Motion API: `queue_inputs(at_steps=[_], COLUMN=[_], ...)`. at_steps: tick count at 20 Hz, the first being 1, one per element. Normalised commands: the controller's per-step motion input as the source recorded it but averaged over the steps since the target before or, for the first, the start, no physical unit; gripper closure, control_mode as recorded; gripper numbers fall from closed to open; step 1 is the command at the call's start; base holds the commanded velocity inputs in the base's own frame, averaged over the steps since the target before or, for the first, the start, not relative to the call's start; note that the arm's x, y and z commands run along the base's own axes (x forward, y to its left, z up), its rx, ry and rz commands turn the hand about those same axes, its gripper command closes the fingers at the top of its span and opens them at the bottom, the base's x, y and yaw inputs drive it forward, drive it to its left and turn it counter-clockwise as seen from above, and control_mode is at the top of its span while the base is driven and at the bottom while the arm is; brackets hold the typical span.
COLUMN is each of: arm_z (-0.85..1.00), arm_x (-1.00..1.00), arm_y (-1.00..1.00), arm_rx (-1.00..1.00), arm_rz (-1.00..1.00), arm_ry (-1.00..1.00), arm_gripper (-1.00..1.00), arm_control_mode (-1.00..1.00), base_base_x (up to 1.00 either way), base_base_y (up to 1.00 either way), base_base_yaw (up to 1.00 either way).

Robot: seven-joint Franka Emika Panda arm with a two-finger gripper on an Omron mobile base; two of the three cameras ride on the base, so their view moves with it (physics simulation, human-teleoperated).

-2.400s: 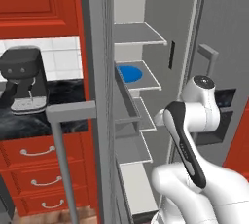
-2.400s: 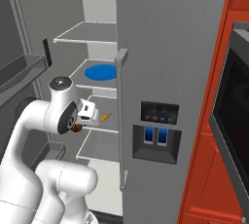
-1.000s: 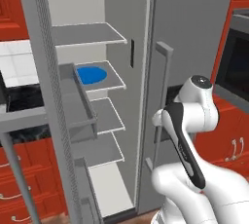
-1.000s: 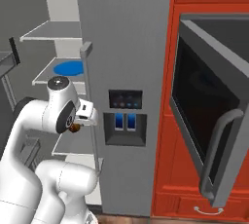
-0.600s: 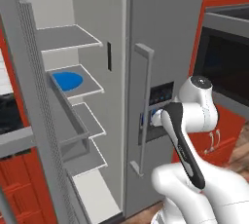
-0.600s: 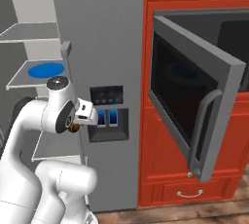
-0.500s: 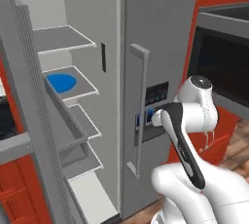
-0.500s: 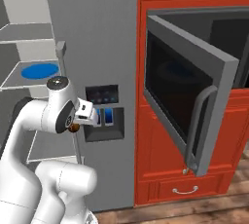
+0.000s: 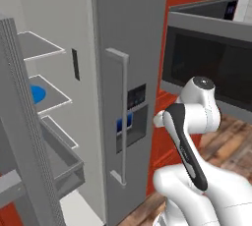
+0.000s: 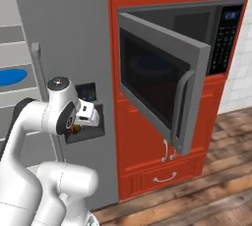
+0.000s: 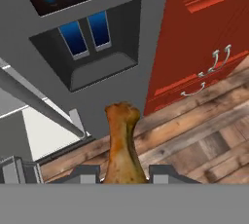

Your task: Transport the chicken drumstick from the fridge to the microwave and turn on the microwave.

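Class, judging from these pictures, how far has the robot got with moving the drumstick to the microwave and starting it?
Done: the chicken drumstick is out of the fridge, clamped in the gripper. In hand: carrying it towards the microwave, whose door hangs open. Left: place it inside, shut the door, switch it on.

Open microwave (image 10: 197, 28) cavity stands clear behind its door (image 10: 157, 77), which swings outward toward the fridge (image 10: 64, 33), narrowing the approach.

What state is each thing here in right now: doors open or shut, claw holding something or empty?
fridge: left door open, right door shut.
microwave: door swung open, cavity exposed.
gripper: shut on the drumstick.
chicken drumstick: held between the fingers, out of the fridge.
blue plate: resting on a fridge shelf.
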Motion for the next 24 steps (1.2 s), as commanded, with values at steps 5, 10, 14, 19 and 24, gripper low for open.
queue_inputs(at_steps=[5,10,14,19,24], arm_z=[0.00,0.00,0.00,0.00,0.00], arm_x=[0.00,0.00,0.00,0.00,0.00], arm_y=[0.00,0.00,0.00,0.00,0.00], arm_rx=[0.00,0.00,0.00,0.00,0.00], arm_rz=[0.00,0.00,0.00,0.00,0.00], arm_ry=[0.00,0.00,0.00,0.00,0.00], arm_gripper=[1.00,1.00,1.00,1.00,1.00], arm_control_mode=[1.00,1.00,1.00,1.00,1.00], base_base_x=[-0.24,-0.29,-0.49,-0.60,-0.42], base_base_y=[0.00,0.00,0.00,-0.04,-0.12], base_base_yaw=[-0.36,-0.36,-0.36,-0.36,-0.37])
